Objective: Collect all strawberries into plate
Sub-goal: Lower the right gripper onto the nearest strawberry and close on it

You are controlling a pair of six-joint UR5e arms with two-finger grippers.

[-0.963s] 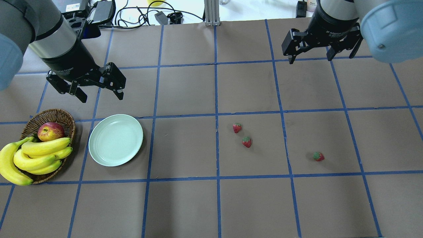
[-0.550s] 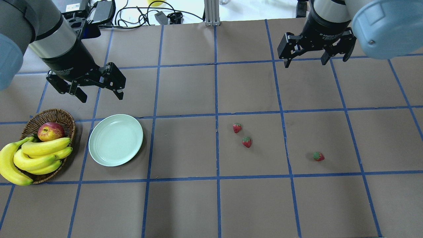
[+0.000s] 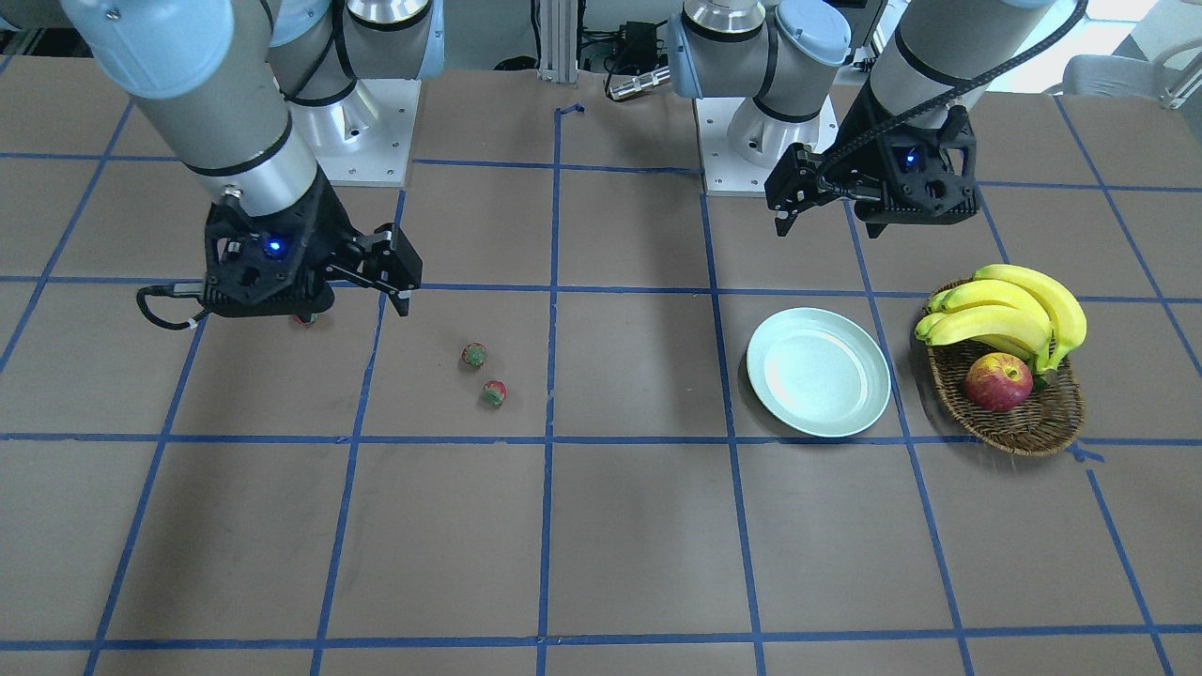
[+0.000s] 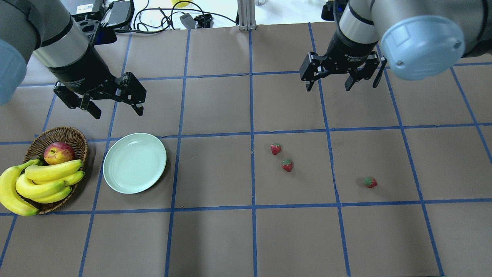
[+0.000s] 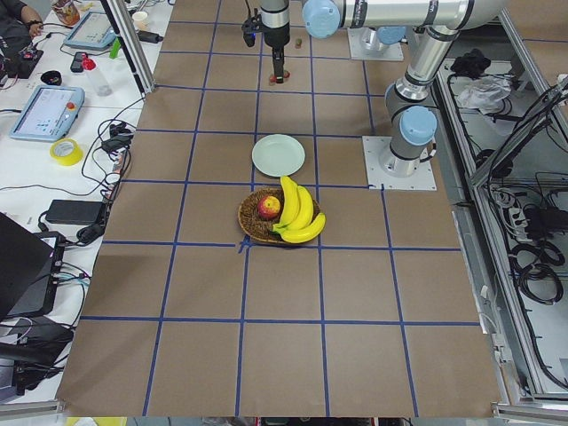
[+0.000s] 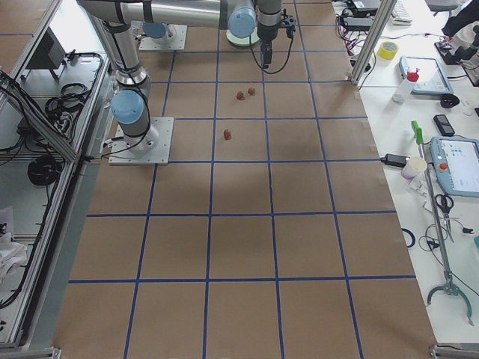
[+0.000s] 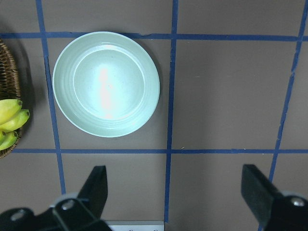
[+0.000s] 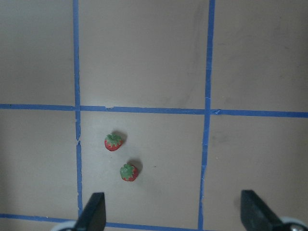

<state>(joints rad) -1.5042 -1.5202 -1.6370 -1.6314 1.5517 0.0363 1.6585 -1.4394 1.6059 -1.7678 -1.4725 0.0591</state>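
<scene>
Over the far right squares of the table point(image 4: 215, 173), the right gripper point(image 4: 328, 84) has shifted inboard during the last second. It now sits closer to the centre line than it did, with its fingers spread wide and nothing between them. The left gripper point(image 4: 118, 109) has not moved. It hangs equally wide and empty just behind the plate point(image 4: 134, 162).

- Strawberries: all three lie on the paper, none in the plate. The pair of strawberries point(image 4: 275, 149) point(image 4: 287, 165) sits close together just right of the centre line. The third strawberry point(image 4: 370, 182) is off on its own, further right and nearer the robot.
- You can read the right wrist view as a line-up: the pair point(image 8: 113, 142) point(image 8: 129, 172) sits low and left of centre in frame. My judgement is that the approach has begun, with the descent and the first pick not yet made.
- The plate is bare, and it is well apart from every berry.

Surface: brown paper under a blue tape grid point(image 4: 251, 115), flat, with little glare. The wicker basket point(image 4: 57, 134) with its apple point(image 4: 59, 152) and bananas point(image 4: 42, 181) stands just beside the plate, so watch that side when you place.

Room: cables point(image 4: 153, 17) lie along the far edge. The side bench carries a tablet point(image 5: 44, 111) and a tape roll point(image 5: 64, 151).
</scene>
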